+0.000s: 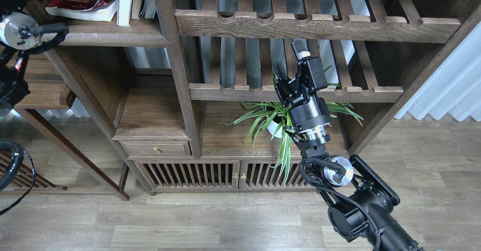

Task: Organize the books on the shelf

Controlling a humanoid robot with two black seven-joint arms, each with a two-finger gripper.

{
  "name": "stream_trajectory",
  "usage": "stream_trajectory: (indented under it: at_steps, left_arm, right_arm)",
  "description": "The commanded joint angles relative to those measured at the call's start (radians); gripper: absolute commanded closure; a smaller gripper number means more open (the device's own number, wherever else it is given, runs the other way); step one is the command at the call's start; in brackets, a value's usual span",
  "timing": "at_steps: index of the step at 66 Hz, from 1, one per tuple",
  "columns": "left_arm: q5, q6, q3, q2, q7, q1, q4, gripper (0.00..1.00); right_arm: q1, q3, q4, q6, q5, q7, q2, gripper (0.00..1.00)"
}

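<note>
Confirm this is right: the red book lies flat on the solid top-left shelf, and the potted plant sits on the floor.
Wrong about the plant. In the head view the potted plant sits in the cabinet's open compartment above the slatted doors, not on the floor. The red book does lie flat on the solid shelf.

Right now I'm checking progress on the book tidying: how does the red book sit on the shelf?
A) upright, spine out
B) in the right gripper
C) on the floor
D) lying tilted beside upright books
D: the red book lies tilted on the shelf, left of the upright books.
</note>
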Motion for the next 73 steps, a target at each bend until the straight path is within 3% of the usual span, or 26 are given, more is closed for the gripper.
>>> stream_trajectory:
  at_steps: [1, 12, 21, 42, 44, 51, 54, 56, 60, 61, 69, 73]
  left_arm:
    - [0.001, 0.016, 0.002, -0.024, -0.031, -0.002, 0.032, 0.97]
    - [0.002, 0.092, 0.023, -0.049, -0.040, -0.014, 0.031, 0.97]
    - [0.004, 0.143, 0.025, -0.050, -0.076, -0.020, 0.041, 0.97]
    - [-0.010, 0.131, 0.033, -0.076, -0.140, -0.019, 0.063, 0.91]
    - [-0.010, 0.131, 0.036, -0.079, -0.149, -0.019, 0.064, 0.87]
    - [-0.012, 0.131, 0.051, -0.102, -0.197, -0.020, 0.081, 0.62]
    - [-0.012, 0.132, 0.054, -0.110, -0.205, -0.020, 0.083, 0.32]
    - [-0.012, 0.132, 0.054, -0.115, -0.208, -0.020, 0.080, 0.18]
    - [-0.012, 0.132, 0.054, -0.125, -0.208, -0.019, 0.074, 0.10]
    - [-0.012, 0.131, 0.054, -0.129, -0.208, -0.019, 0.071, 0.02]
    - [-0.013, 0.131, 0.057, -0.136, -0.211, -0.013, 0.043, 0.00]
    - [-0.022, 0.149, 0.053, -0.145, -0.205, 0.029, -0.076, 0.00]
  right_arm:
    - [-0.002, 0.001, 0.003, 0.000, 0.047, 0.000, 0.000, 0.00]
    - [-0.010, -0.007, 0.023, 0.000, 0.084, 0.000, 0.000, 0.00]
    - [-0.027, -0.006, 0.033, 0.000, 0.124, 0.000, 0.000, 0.00]
    - [-0.034, -0.007, 0.053, 0.000, 0.153, 0.000, 0.000, 0.00]
    - [-0.034, -0.007, 0.058, 0.000, 0.155, 0.000, 0.000, 0.00]
    - [-0.042, -0.009, 0.067, 0.000, 0.155, 0.002, 0.000, 0.00]
    - [-0.048, -0.010, 0.069, 0.000, 0.155, 0.000, 0.000, 0.00]
    - [-0.050, -0.010, 0.070, 0.000, 0.155, 0.002, 0.000, 0.00]
    - [-0.053, -0.012, 0.070, 0.000, 0.156, 0.000, 0.000, 0.00]
    - [-0.056, -0.012, 0.069, 0.000, 0.156, 0.000, 0.000, 0.00]
    - [-0.068, -0.026, 0.072, 0.000, 0.155, 0.000, 0.000, 0.00]
    - [-0.096, -0.052, 0.078, 0.000, 0.153, 0.000, 0.000, 0.00]
